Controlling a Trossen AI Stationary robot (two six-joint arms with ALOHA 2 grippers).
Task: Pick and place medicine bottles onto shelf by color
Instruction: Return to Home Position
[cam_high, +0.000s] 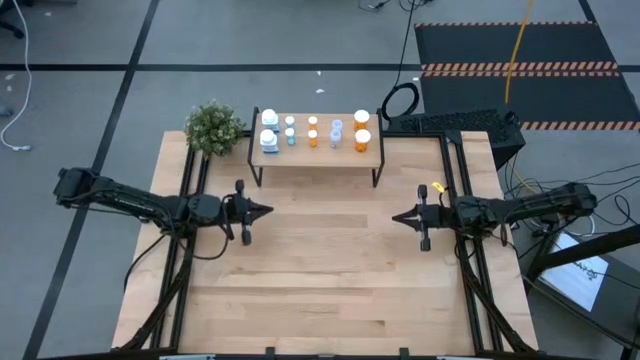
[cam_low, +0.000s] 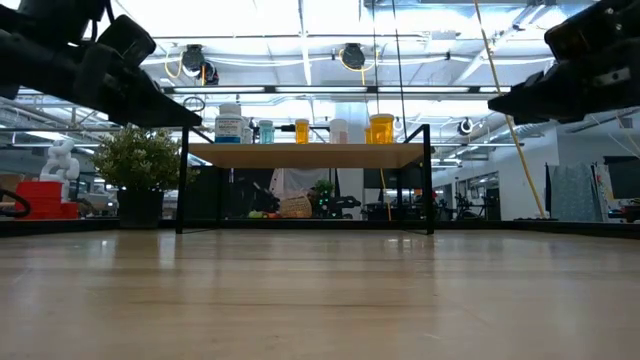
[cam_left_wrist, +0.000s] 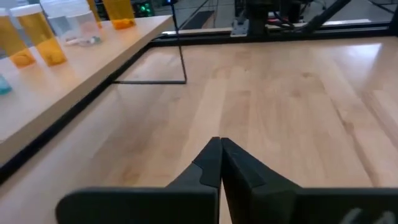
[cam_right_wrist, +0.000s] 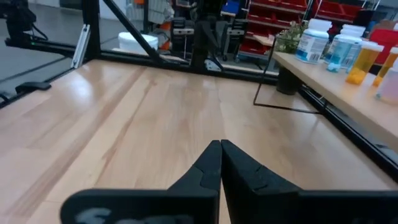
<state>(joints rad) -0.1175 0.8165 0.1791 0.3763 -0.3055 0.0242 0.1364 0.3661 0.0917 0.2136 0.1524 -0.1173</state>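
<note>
The shelf (cam_high: 318, 150), a light-wood board on thin black legs, stands at the table's far side. Several medicine bottles stand upright on their bases on it: white and pale blue ones (cam_high: 269, 133) at its left end, orange ones (cam_high: 361, 133) toward its right end, small ones (cam_high: 313, 132) between. My left gripper (cam_high: 268, 211) hovers shut and empty over the table's left half, pointing right. My right gripper (cam_high: 395, 217) hovers shut and empty over the right half, pointing left. Both wrist views show shut fingertips (cam_left_wrist: 220, 144) (cam_right_wrist: 220, 145) above bare wood.
A potted green plant (cam_high: 214, 127) stands at the far left corner beside the shelf. Black frame rails (cam_high: 186, 250) run along the table's left and right sides. Bare tabletop (cam_high: 330, 260) lies between the grippers and toward the near edge.
</note>
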